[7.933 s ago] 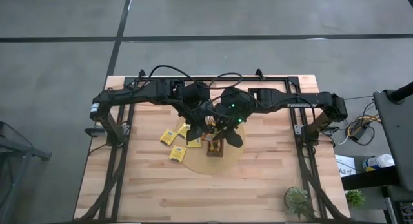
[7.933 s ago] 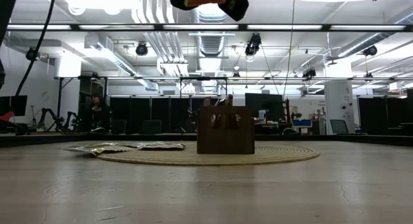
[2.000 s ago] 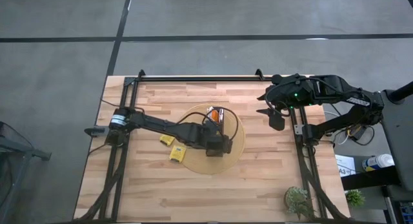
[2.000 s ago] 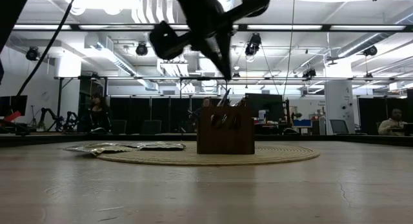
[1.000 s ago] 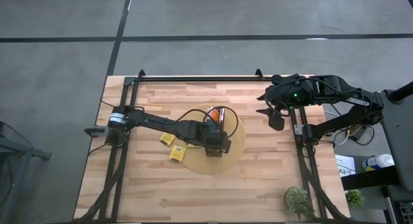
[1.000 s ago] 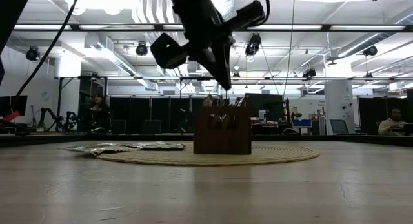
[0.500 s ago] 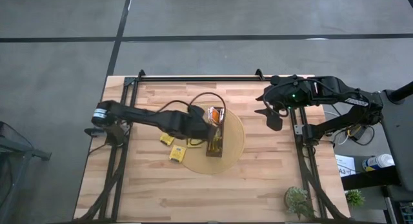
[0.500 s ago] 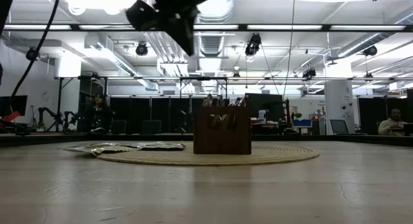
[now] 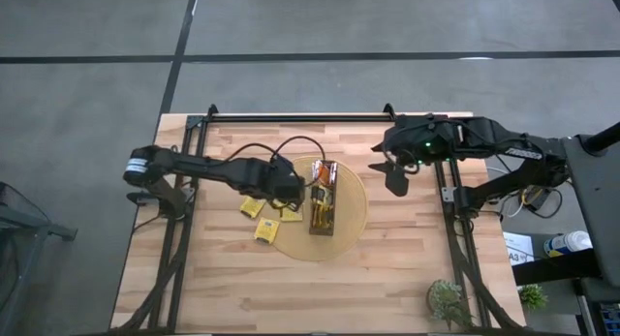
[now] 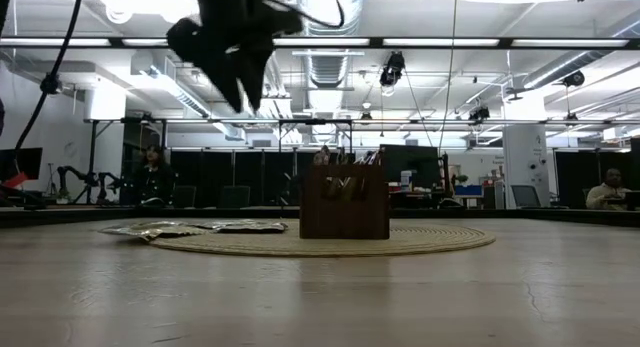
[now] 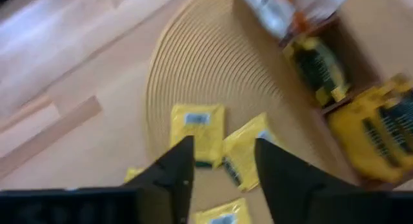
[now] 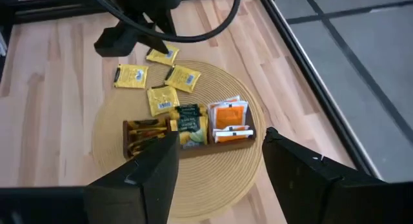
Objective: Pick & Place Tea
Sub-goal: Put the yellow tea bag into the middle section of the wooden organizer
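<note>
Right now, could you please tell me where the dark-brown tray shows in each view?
High view: dark-brown tray at centre, on the round mat.
Low view: centre, a brown box standing on the mat.
Left wrist view: upper right.
Right wrist view: centre.
Shared landmark: the round mat.

Loose sachets [image 9: 263, 218] crowded the tray's [image 9: 323, 198] left side under my left claw [image 9: 291, 191]; right of the tray lay open.

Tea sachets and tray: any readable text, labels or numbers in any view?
None readable.
Loose yellow sachets: labels too blurred to read.
Orange sachets in the tray: white bands, print too small to read.
Right arm: pale marking, illegible.
</note>
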Robot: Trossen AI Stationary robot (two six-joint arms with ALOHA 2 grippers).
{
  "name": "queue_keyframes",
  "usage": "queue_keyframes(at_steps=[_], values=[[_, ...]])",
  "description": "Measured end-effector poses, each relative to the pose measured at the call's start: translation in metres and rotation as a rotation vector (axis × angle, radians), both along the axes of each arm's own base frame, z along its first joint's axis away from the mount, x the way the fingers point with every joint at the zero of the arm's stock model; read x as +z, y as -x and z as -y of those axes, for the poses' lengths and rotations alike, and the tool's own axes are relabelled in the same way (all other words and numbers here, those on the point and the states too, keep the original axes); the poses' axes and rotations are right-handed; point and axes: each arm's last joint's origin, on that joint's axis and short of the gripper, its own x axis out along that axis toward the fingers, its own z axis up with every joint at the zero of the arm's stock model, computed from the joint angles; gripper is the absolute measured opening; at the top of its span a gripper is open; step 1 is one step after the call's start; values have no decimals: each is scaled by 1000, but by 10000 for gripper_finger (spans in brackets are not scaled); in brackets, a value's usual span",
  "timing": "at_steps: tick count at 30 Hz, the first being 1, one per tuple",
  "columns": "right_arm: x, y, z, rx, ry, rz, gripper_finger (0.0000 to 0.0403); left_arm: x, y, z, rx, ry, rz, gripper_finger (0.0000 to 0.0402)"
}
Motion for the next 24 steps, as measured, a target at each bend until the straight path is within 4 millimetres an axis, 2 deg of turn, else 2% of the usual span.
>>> queue_keyframes(at_steps=[4,8,13,17,24], values=[[-8,-12,0,-17,-20,-31,219,-16,15,-8,-40,75,-73,206],[-17,-25,1,-23,-26,-71,219,-36,29,-14,-93,163,-163,233],[-28,-38,1,-23,-28,-118,219,-59,45,-17,-76,234,-236,236],[-35,-47,1,-24,-28,-150,219,-69,58,-16,-84,263,-275,236],[-44,-56,2,-24,-29,-182,219,-67,76,-6,-425,269,-328,236]])
